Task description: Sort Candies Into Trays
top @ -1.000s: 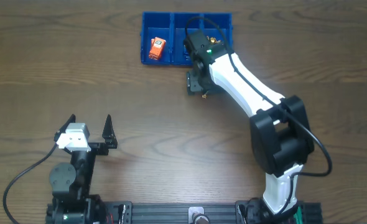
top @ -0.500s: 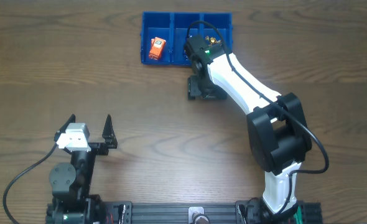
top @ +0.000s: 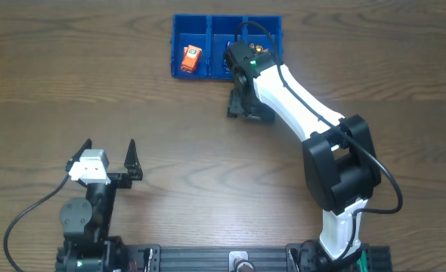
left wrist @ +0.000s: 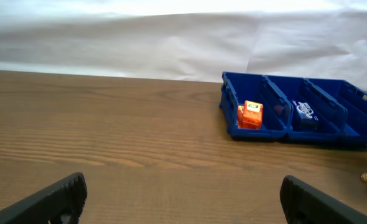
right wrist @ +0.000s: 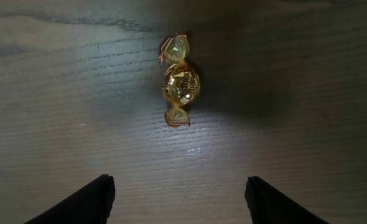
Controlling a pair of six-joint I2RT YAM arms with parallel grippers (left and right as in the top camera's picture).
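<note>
Right pincer (right wrist: 180,190) spread apart over gold candy (right wrist: 181,84) on table (right wrist: 46,93), just below blue tray (top: 176,38) at top centre. Left pincer (top: 109,147) apart, lower left.

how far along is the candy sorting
Done: orange candy and blue candy each lie in a compartment of the blue tray. In hand: the right gripper, open, hovers over the gold candy on the table, not gripped. Left: grasp it and drop it, probably in the third compartment.
</note>
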